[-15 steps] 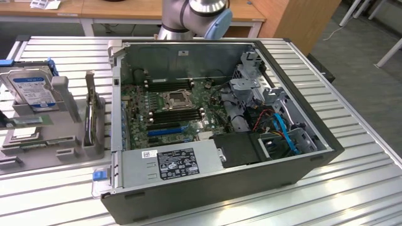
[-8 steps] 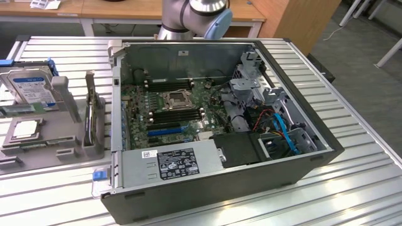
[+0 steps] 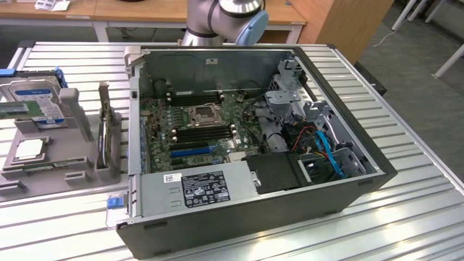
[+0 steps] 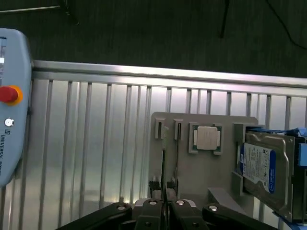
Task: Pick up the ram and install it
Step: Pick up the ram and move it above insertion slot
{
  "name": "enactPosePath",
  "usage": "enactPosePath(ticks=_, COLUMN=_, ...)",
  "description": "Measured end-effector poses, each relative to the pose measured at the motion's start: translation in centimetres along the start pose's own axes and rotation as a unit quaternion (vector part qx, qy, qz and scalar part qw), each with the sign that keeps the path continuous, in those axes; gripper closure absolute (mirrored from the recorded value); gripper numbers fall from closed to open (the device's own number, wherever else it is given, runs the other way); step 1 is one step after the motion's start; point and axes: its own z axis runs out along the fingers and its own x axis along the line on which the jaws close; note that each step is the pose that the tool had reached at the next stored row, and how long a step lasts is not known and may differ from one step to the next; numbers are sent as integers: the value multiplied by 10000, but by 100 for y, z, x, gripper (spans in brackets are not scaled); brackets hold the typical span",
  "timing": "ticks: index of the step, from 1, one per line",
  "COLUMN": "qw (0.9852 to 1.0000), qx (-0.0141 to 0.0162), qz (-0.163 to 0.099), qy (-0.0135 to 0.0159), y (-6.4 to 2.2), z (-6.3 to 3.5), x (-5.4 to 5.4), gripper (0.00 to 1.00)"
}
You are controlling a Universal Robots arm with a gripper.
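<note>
- On the grey fixture (image 4: 211,175), the ram (image 4: 163,160) stood on edge, presumably so its flat sides could be pinched.
- Gripper (image 4: 165,207) hung above it, closed narrow, holding another ram stick.

- The exterior view stands off the arm (image 3: 226,19), high up and tilted down across the slatted table (image 3: 406,217). It is near enough that the open computer case (image 3: 239,217) takes up most of it.
- The wrist view sits just behind the gripper (image 4: 165,211) and faces straight down along it, from well above the grey fixture (image 4: 201,177) beneath the tool.
- Both views take in that fixture, its hard drive (image 4: 261,167), its processor (image 4: 207,138) and the table slats. In the exterior view they lie at the exterior view's left, just beside the case.
</note>
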Motion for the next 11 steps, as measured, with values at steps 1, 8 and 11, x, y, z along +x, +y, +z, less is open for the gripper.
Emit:
enactPosePath(ticks=1, qw=10000, qx=0, qz=0, qy=0, y=0, z=-30, x=0, gripper=87)
enactPosePath(ticks=8, qw=10000, qx=0, qz=0, qy=1, y=-128, z=-35, x=6, gripper=87)
enactPosePath(ticks=11, qw=10000, qx=0, qz=0, qy=0, y=-264, z=-37, x=9, gripper=87)
